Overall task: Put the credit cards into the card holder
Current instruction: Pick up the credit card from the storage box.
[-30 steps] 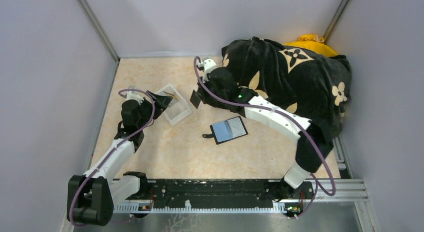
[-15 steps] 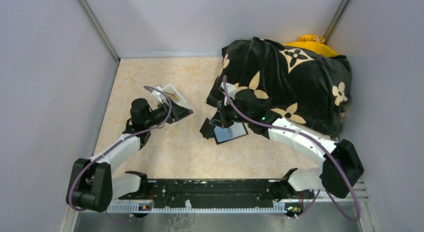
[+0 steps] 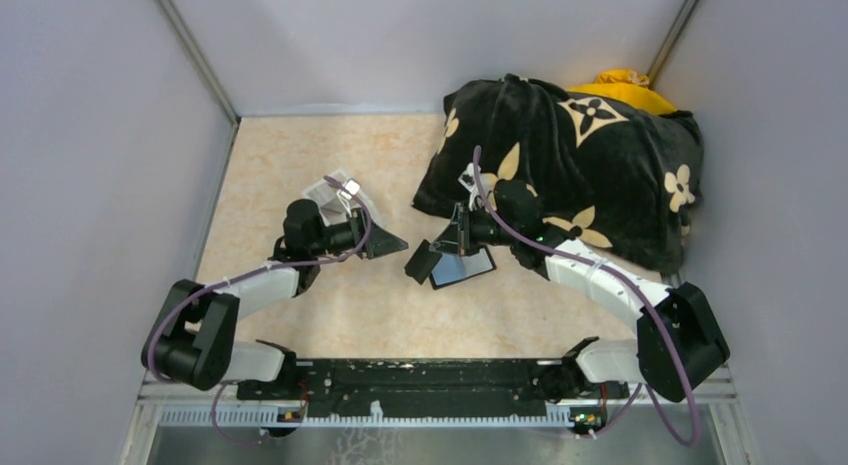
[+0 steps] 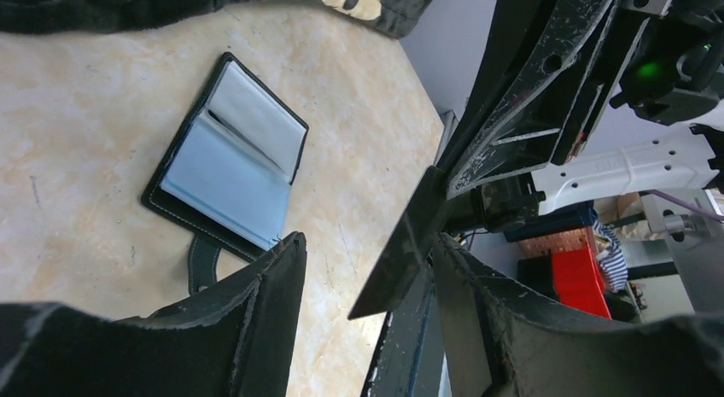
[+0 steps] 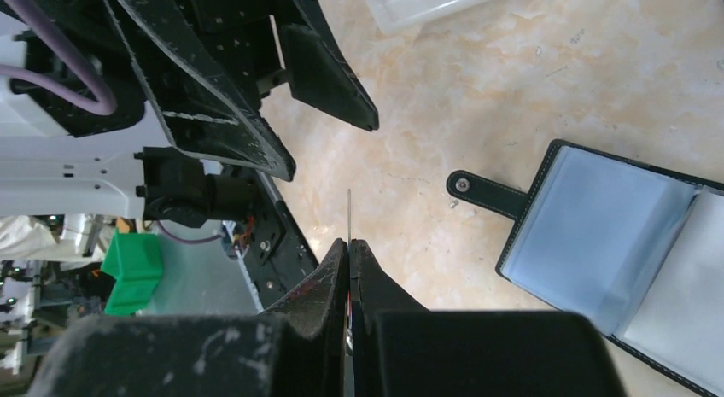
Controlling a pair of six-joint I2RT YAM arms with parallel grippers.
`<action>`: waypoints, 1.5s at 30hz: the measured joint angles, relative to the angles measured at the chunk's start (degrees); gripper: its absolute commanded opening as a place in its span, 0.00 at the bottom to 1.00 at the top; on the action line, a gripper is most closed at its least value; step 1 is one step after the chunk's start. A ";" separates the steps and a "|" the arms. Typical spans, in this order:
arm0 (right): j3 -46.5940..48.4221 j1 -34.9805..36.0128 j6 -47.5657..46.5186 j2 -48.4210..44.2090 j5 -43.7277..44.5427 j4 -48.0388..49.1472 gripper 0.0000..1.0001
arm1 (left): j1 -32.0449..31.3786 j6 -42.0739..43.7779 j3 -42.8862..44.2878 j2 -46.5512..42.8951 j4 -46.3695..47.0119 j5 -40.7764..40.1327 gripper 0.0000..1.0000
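Nearest, along the counter's front edge, the black base rail (image 3: 420, 377), with the left arm (image 3: 240, 290) and the right arm (image 3: 590, 270) bolted to it. Beyond that, over the middle of the marbled counter (image 3: 330, 310), the two hands facing each other, close but apart. On the left hand (image 3: 395, 245): fingers spread wide, nothing between them, tips aimed toward the card. On the right hand (image 5: 349, 250): fingers pressed together, pinching a dark credit card (image 4: 399, 250) by one end. Hangs off the counter, tilted, free end toward the left hand; from the right wrist, edge-on and no more than a thin line. Just right of the card, flat on the counter, the black card holder (image 5: 610, 248). Lies folded open, pale grey-blue lining up, closure strap (image 5: 482, 192) with its snap stretched out toward the card. From above, card overlapping the holder's left corner; from both wrist views, clear of it and not inserted. Further back on the left, partly hidden behind the left arm, a pale translucent tray (image 3: 335, 190); contents impossible to tell. Farthest, in the right rear corner, a big black cushion (image 3: 590, 155) with a cream flower pattern, and a yellow object (image 3: 620, 83) peeking out behind it against the wall.
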 measured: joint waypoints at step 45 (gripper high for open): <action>0.61 -4.68 3.89 8.94 -1.88 9.40 0.45 | -4.17 -7.91 1.33 13.75 14.78 3.13 0.00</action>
